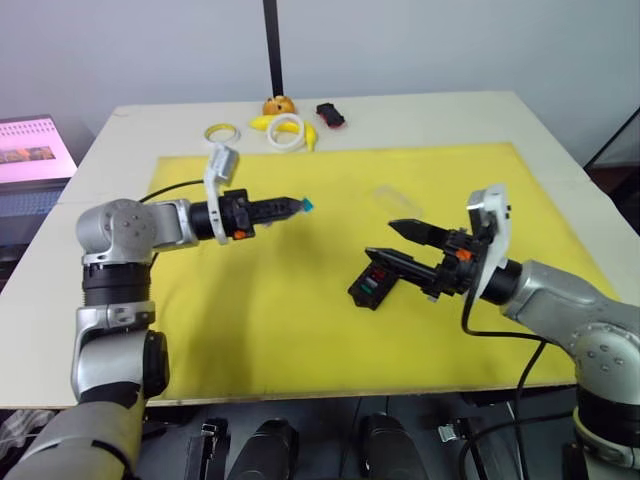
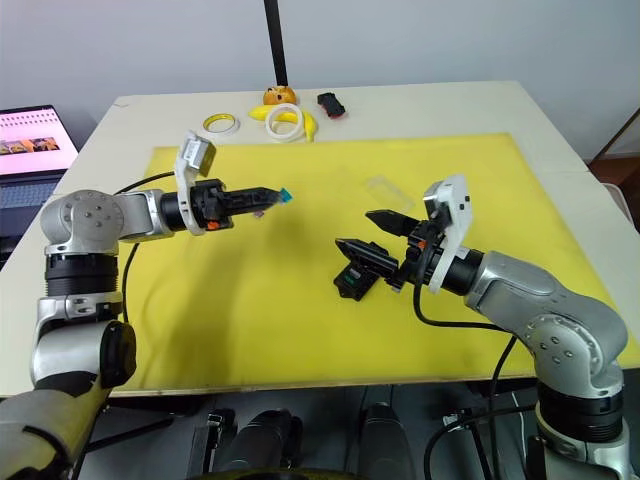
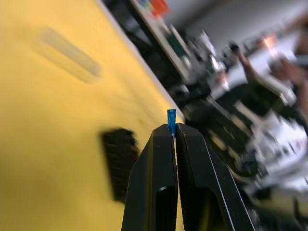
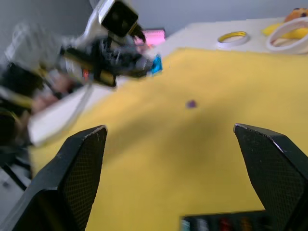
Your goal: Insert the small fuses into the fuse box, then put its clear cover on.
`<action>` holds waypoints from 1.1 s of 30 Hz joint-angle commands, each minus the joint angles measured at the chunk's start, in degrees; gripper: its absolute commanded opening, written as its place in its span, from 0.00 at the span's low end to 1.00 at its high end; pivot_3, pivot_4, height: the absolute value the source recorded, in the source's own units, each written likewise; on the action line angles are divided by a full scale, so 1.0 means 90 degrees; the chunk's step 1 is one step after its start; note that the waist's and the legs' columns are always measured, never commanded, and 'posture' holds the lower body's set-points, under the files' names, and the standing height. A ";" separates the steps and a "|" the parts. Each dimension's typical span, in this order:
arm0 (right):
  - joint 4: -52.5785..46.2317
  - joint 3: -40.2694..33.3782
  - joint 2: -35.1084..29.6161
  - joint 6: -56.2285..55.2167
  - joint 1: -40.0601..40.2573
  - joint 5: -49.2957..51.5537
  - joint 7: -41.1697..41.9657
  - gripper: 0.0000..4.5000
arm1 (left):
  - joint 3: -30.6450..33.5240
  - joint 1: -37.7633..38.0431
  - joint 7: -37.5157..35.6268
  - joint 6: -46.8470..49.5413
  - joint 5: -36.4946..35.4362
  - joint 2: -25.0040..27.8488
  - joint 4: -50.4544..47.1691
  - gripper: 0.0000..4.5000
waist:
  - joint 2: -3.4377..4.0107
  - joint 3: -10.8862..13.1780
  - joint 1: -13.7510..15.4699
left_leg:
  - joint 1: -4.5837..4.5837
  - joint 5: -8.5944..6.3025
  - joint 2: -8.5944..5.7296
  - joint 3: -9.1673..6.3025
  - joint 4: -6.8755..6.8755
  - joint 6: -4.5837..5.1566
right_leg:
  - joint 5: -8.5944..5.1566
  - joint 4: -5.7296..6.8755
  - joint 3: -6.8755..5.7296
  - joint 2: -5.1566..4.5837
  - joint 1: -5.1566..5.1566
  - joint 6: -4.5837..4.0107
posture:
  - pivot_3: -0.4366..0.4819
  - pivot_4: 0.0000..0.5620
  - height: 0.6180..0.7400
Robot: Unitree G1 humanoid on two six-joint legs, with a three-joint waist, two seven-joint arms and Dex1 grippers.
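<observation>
Left tool (image 1: 297, 205) pinched on blue fuse (image 1: 309, 206), held above mat mid-desk. Right tool (image 1: 400, 245) wide open, above fuse box (image 1: 372, 284) nr desk centre. Step: inserting fuses. Next: hand fuse to right tool.

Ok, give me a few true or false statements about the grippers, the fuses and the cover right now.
1. The left gripper pinches a blue fuse. True.
2. The right gripper is shut on the fuse box. False: its fingers are spread, holding nothing.
3. The clear cover sits on the fuse box. False: it lies apart on the yellow mat.
4. A purple fuse lies loose on the mat. True.
</observation>
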 commanded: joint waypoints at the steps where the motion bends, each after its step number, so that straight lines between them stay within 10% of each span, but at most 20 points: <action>1: 0.0036 -0.0176 0.0109 0.0019 -0.0162 0.1400 -0.0657 1.00 | -0.0085 -0.0037 -0.0122 0.0083 -0.0436 -0.0160 -0.0489 0.02 | 0.0000 0.0000 -0.0007 | 0.0000 0.0000 0.0001 0.0000 0.0001 0.0000 | 0.0000 0.0000 0.0000 0.0001 0.0000 0.0000 | 0.48 0.27 1.00; 10: 0.0070 0.0273 0.0161 -0.0304 -0.0213 0.2228 -0.1607 1.00 | -0.0313 -0.0047 -0.0080 -0.0066 -0.0509 -0.0430 -0.0540 0.02 | 0.0000 0.0000 -0.0014 | 0.0001 0.0000 0.0001 0.0003 -0.0001 0.0001 | 0.0000 -0.0001 0.0000 0.0003 -0.0001 0.0000 | 0.48 0.27 1.00; 15: 0.0121 0.0475 0.0188 -0.0482 -0.0275 0.2346 -0.1855 0.60 | -0.0342 -0.0056 -0.0071 -0.0022 -0.0572 -0.0499 -0.0592 0.00 | 0.0000 0.0000 -0.0010 | 0.0000 0.0000 0.0000 0.0004 0.0000 0.0001 | 0.0000 -0.0001 0.0000 0.0003 -0.0001 0.0000 | 0.48 0.27 1.00; 33: 0.0284 0.0784 0.0185 -0.0713 -0.0384 0.2368 -0.1936 0.60 | -0.0309 -0.0078 0.0159 -0.0013 -0.0835 -0.0590 -0.0673 0.00 | 0.0000 0.0000 -0.0013 | 0.0000 0.0000 0.0000 0.0004 -0.0001 0.0001 | 0.0000 -0.0001 0.0000 0.0004 -0.0001 0.0000 | 0.48 0.27 1.00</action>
